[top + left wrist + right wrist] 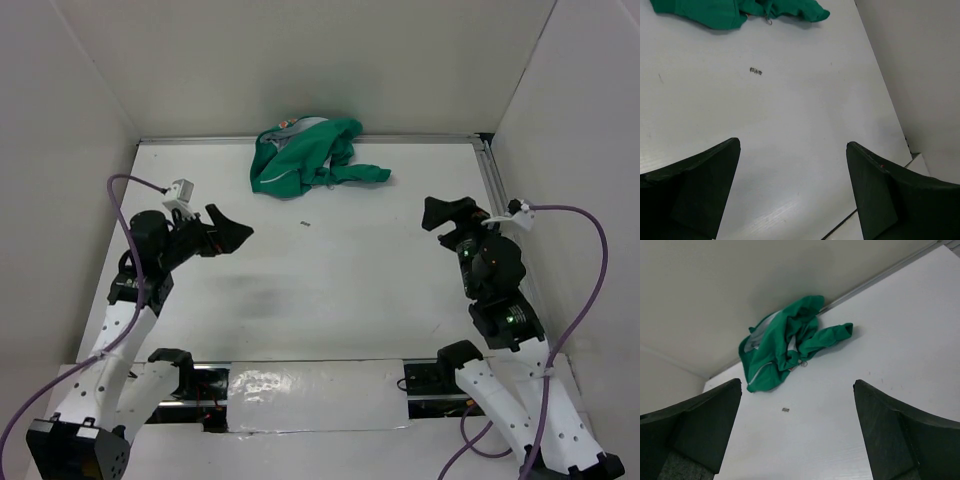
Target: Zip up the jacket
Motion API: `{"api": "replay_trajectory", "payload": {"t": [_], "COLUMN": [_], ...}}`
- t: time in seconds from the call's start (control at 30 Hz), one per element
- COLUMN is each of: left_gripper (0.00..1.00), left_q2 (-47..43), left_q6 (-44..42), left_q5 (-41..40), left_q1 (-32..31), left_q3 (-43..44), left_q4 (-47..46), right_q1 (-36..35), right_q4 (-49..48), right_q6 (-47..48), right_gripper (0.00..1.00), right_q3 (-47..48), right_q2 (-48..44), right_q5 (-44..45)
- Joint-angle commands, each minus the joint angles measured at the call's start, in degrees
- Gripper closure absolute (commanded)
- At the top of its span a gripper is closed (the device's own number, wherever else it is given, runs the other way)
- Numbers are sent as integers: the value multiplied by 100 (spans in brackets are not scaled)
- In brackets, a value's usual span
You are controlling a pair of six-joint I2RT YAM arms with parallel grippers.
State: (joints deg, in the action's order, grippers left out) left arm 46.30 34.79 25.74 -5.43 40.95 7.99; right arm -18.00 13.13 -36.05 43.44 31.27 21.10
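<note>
White table, walled on three sides by pale panels. Both claws hang over it, touching nothing.

Jacket: green, crumpled in a heap, lying against the far wall. It is well ahead of both claws, to the front-right of the left one and the front-left of the right one. In the right wrist view the jacket sits high between the fingers, with pale lining showing at its left edge and one sleeve thrown out to the right. In the left wrist view only the jacket's near hem shows, at the top edge.

Left gripper: jaws spread wide apart, nothing between them, only bare table under the gap.

Right gripper: jaws also spread wide and holding nothing. It points toward the jacket.

Purple cables loop off each wrist, clear of the table top.

Small grey scrap lies alone on the table, between the claws and the jacket, nearer the jacket. It also shows in the left wrist view and the right wrist view. Nothing else lies between either claw and the cloth.

Tiny metal ring at the jacket's near fold, resting on the table.
</note>
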Motion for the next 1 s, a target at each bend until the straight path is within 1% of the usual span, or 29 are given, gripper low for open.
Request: {"api": "replay_trajectory", "payload": {"t": [0.0,0.03,0.07,0.1,0.17,0.23,0.27,0.33,0.37,0.4,0.5,0.53,0.6,0.63,0.67,0.7,0.73,0.8,0.83,0.87,0.9,0.93,0.97], "left_gripper": [1,1,1,1,1,1,1,1,1,1,1,1,1,1,1,1,1,1,1,1,1,1,1], "left_q2": [-104,-104,-104,-104,-130,-43,123,369,710,1131,1845,2352,2943,3564,3874,4208,4820,5447,6051,6370,7017,7328,7610], "left_q6": [-279,-323,-306,-227,-201,-235,-261,-437,-446,-368,-594,-639,-718,-771,-893,-973,-1026,-1219,-1307,-1412,-1474,-1501,-1544], "left_q5": [-236,-175,-139,-183,-437,-473,-403,-245,-323,-559,-605,-596,-622,-579,-500,-491,-543,-815,-859,-781,-720,-719,-754], "left_q1": [-28,-19,-19,-11,7,16,16,16,16,16,7,16,7,-10,-19,-80,-124,-308,-362,-406,-476,-502,-564], "left_q3": [431,466,545,641,616,563,563,607,790,1062,1502,1791,2178,2720,2986,3259,3757,4287,4882,5236,5631,6400,6739], "left_q4": [-149,-148,-9,131,-60,-227,-393,-570,-536,-326,-236,-306,-325,-229,-54,0,18,123,133,220,560,703,791], "right_q1": [16,16,-19,-28,-20,-28,-28,-20,7,111,147,174,235,262,297,367,411,533,578,613,657,744,771], "right_q4": [224,330,435,558,787,858,771,394,332,357,227,191,156,94,-54,-134,-204,-249,-240,-162,-118,-74,-4], "right_q6": [536,608,608,652,626,521,372,563,747,697,600,425,170,143,186,265,318,292,309,301,318,362,371], "right_gripper": [0,0,0,0,0,0,0,0,0,0,0,0,0,0,0,0,0,0,0,0,0,0,0], "right_q3": [94,295,392,480,796,981,973,903,912,1068,1018,1000,886,833,772,641,587,525,525,542,595,613,656], "right_q2": [221,335,441,685,950,1250,1303,1365,1408,1452,1479,1488,1470,1453,1435,1426,1409,1452,1505,1566,1610,1715,1760], "right_q5": [24,252,889,1183,1501,1335,1370,1371,1231,908,948,1061,1351,1344,1292,1039,932,791,677,641,597,527,518]}}
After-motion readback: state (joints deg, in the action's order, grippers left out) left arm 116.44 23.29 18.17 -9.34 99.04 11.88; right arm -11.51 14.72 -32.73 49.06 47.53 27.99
